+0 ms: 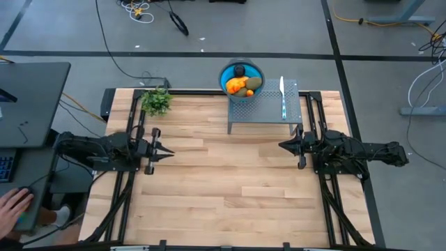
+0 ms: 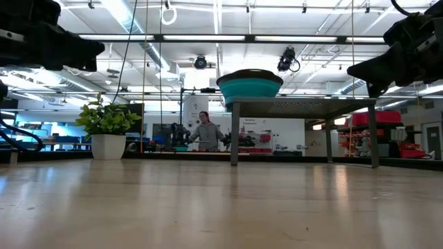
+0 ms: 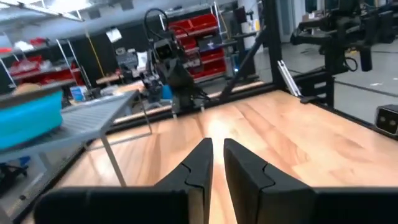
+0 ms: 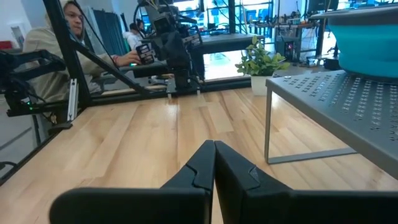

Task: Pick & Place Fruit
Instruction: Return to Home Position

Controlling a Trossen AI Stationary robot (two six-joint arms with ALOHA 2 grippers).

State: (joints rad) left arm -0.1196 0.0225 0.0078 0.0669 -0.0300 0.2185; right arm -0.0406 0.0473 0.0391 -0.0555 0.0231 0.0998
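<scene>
The fruit [image 1: 242,84] lies in a blue bowl [image 1: 224,75]: orange and yellow pieces, a brown-green oval [image 1: 254,83] and a dark round one [image 1: 240,70]. The bowl stands at the far left corner of a grey perforated rack [image 1: 265,111] by the table's far edge. In the low view only the bowl's outside [image 2: 250,86] shows, on top of the rack [image 2: 304,104]. My left gripper [image 1: 169,155] hovers level over the table's left side, slightly open and holding nothing, pointing right. My right gripper [image 1: 282,145] hovers level at the right, shut and holding nothing, pointing left.
A slim knife [image 1: 282,94] lies on the rack's right part. A small potted plant [image 1: 157,101] stands at the table's far left. Bare wood [image 1: 223,181] spreads between the arms and toward the near edge. A person's hand [image 1: 14,206] rests left of the table.
</scene>
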